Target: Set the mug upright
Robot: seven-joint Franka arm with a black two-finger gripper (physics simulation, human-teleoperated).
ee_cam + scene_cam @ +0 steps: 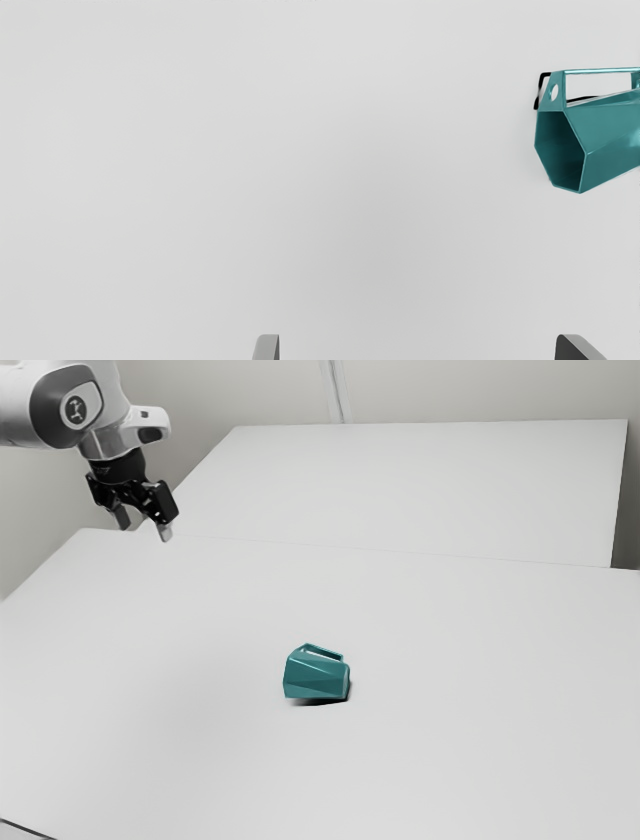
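My gripper (144,532) hangs above the table at the exterior view's upper left, well away from the mug. In the wrist view the gripper (417,345) stands open, its fingertips wide apart with nothing between them. The teal mug (317,675) lies on its side near the middle of the table. It has flat facets, and its handle is on the upper side in the exterior view. The wrist view catches the mug (607,130) partly cut off at the picture's edge, with its dark open mouth showing.
The white table (450,760) stretches around the mug. Behind it, a second white surface (430,490) reaches toward the wall. A dark thin line (25,829) crosses the exterior view's lower left corner.
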